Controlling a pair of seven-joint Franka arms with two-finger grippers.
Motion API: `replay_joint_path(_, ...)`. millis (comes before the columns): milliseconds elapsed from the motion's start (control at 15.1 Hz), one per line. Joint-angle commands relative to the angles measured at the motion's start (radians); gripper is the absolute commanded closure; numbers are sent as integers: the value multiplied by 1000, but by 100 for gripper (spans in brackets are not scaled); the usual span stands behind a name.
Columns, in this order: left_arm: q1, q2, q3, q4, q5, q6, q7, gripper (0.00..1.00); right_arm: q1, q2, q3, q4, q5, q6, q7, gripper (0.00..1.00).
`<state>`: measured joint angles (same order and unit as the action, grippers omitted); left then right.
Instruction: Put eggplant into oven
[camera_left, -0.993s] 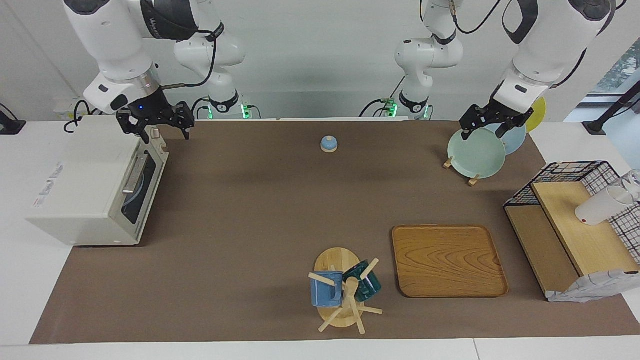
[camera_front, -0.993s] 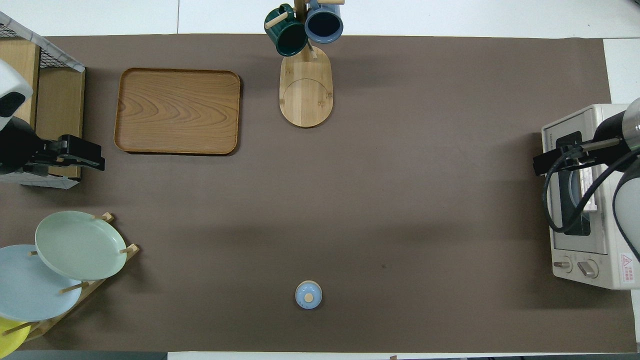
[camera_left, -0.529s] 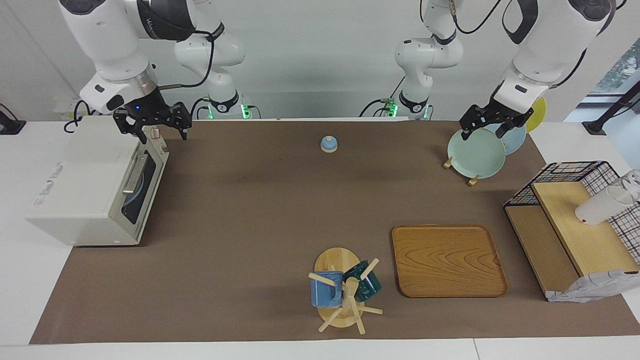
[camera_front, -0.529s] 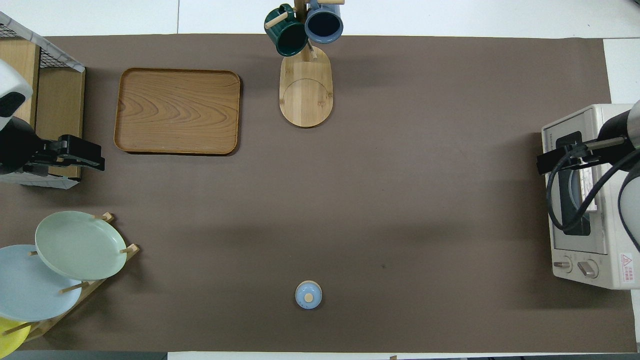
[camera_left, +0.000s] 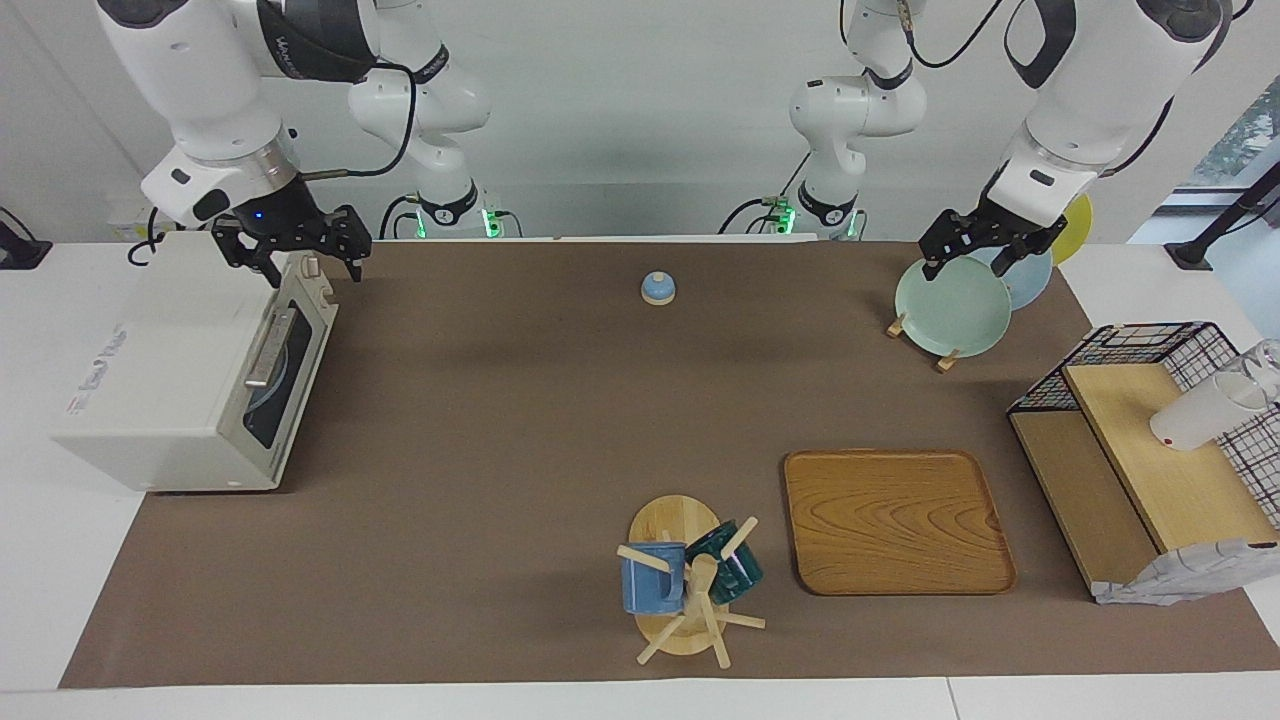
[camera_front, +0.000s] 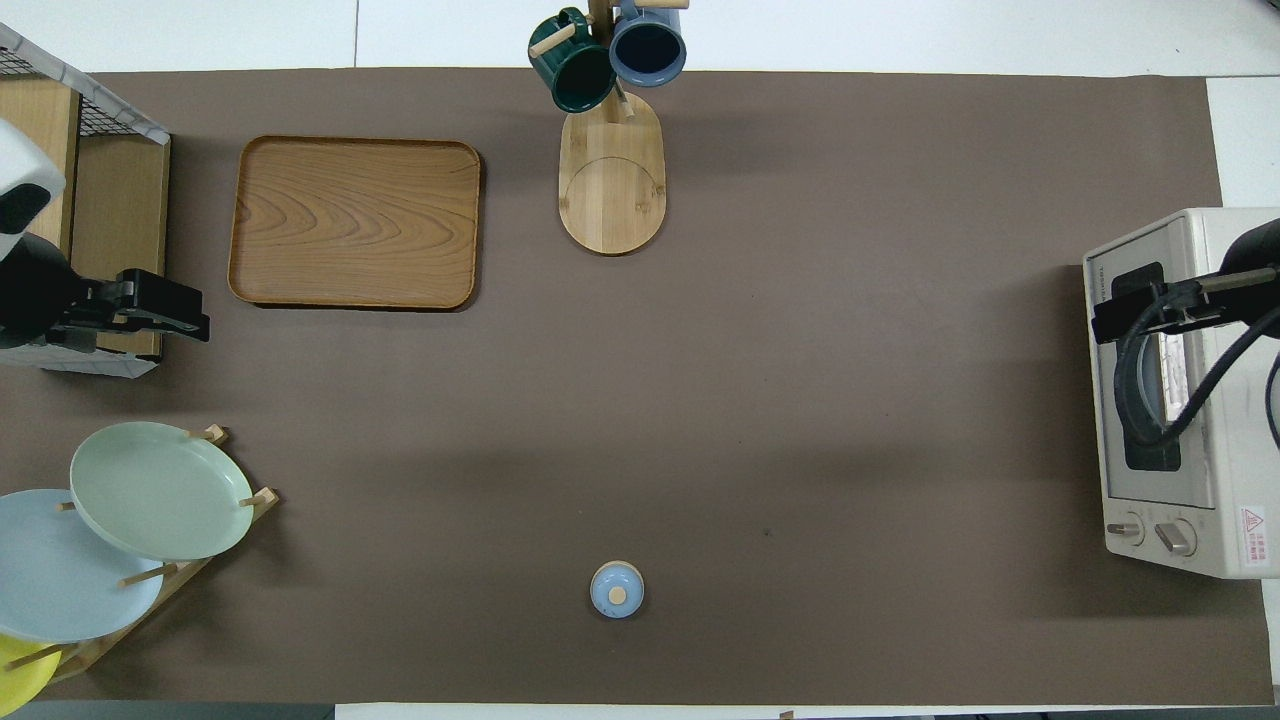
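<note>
1. Though the job is to get an eggplant into the boxy off-white toaster oven (camera_left: 190, 380) at the right arm's end of the table (camera_left: 500, 450), I can't spot the eggplant anywhere: not on the brown mat, not in either claw. The oven door looks shut, and something pale shows through its dark glass, too dim to name. My guess is the eggplant may already be inside, but I can't confirm it.

2. The right claw (camera_left: 290, 252) hangs over the oven's top edge away from the knobs, fingers spread and holding nothing.

3. The left claw (camera_left: 983, 243) waits beside the pale green plate (camera_left: 952, 306) leaning in the wooden plate rack, also spread and empty.

4. What could go wrong: if the right claw drops from here, it could knock the oven's top or its door handle, because it is over them.

5. If the door needs opening again, a pull on the metal bar handle (camera_left: 268, 348) could drag the whole oven along the mat, since nothing seems to hold it in place.

6. A careless swing of the left arm could tip that green plate out of its rack.

7. The small blue domed lid (camera_left: 657, 288), the rectangular wooden tray (camera_left: 895, 520) and the wooden mug tree (camera_left: 685, 580) sit well apart from both claws.
</note>
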<state>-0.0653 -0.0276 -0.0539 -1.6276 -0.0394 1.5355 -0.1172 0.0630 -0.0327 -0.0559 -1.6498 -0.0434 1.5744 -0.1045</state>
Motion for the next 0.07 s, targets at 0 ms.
replay_joint_path(0, 10, 0, -9, 6, 19, -9, 2, 0, 0, 8, 2, 18, 25, 6, 11, 0)
